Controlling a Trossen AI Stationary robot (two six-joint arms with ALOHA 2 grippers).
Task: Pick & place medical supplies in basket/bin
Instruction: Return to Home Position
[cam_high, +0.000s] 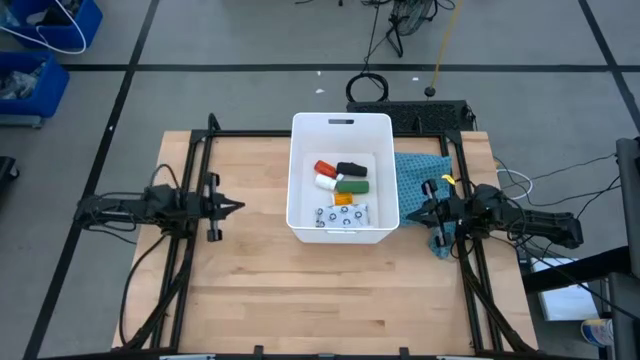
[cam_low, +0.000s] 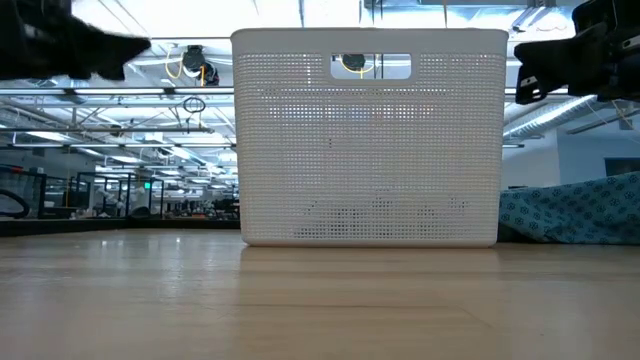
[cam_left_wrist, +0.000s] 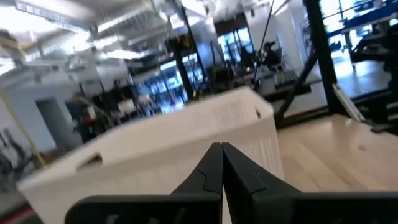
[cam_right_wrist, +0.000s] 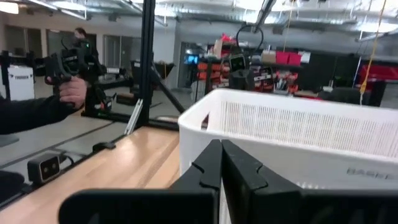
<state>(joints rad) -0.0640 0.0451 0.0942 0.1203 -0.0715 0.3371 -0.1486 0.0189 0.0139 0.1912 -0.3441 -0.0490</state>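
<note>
Near the middle of the table (cam_high: 260, 290), a little toward its far edge, stands the white tub (cam_high: 291, 180), its handle slot in the short wall that shows at the top of the high view. All six supplies lie inside it. The red bottle (cam_high: 324, 168) with its white cap and the black piece (cam_high: 351, 169) lie side by side nearest the slotted wall. Just behind them come the white cylinder (cam_high: 326, 182) and the green-white box (cam_high: 351, 186), also side by side. The orange bottle (cam_high: 343, 199) lies next, close to the box. The flat patterned packet (cam_high: 340, 214) rests along the wall opposite the slot.

The left hand (cam_high: 238, 208) hangs over bare wood to the left of the tub, clear of its wall, pointing at it. Its two fingers are pressed together with nothing between them.

The right hand (cam_high: 408, 212) sits just beside the tub's right wall, pointing at it. Its fingers too are together and empty. From table height both arms show up near the level of the tub's rim.

A teal cloth (cam_high: 420, 175) lies crumpled on the table right of the tub, partly under the right arm.

Beyond the table, the right wrist view shows a person (cam_right_wrist: 37, 112) in a dark sleeve gripping a dark device
</note>
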